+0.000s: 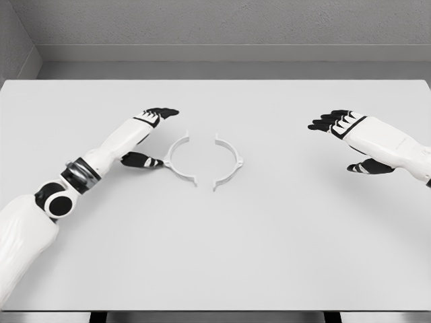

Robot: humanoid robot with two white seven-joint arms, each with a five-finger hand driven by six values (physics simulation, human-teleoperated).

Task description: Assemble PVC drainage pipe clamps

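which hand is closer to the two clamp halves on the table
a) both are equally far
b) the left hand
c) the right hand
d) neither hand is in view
b: the left hand sits right beside the left clamp half, while the right hand is well off from the right clamp half.

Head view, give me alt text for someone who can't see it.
Two white half-ring clamp pieces, left clamp half and right clamp half, lie apart, facing each other, mid-way across a white table. The left hand, fingers open, sits beside the left piece; the right hand hovers open, far right.
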